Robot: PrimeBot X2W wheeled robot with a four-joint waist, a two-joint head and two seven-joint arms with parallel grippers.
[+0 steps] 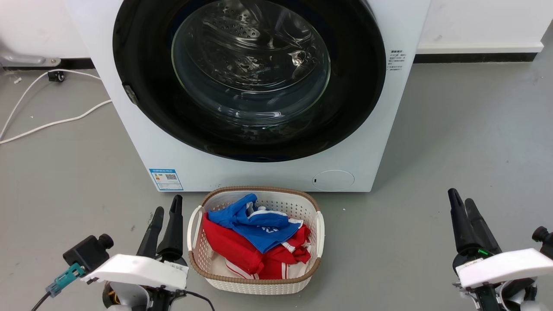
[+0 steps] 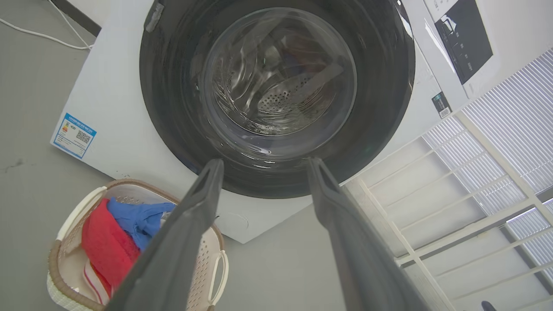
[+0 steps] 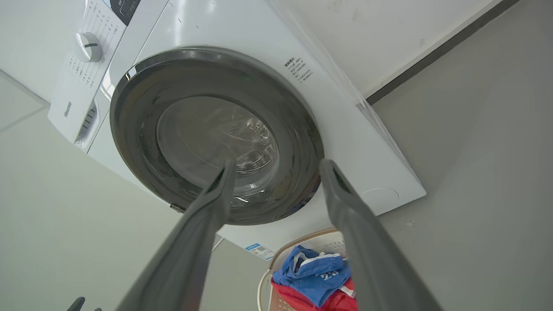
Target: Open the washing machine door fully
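washing machine door [image 1: 142,86] closed (untouched) | left end effector [image 1: 167,205], right end effector [image 1: 460,198] spread

A grey floor [image 1: 466,129] ran up to a white wall [image 1: 475,21], with a black skirting [image 1: 471,57] along the wall's foot. White cables [image 1: 56,122] lay on the floor just before the wall. A white-framed window [image 2: 497,142] with slatted blinds showed bright.

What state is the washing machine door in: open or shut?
Shut. The washing machine door sits flush against the washing machine front, with the drum seen through its window.
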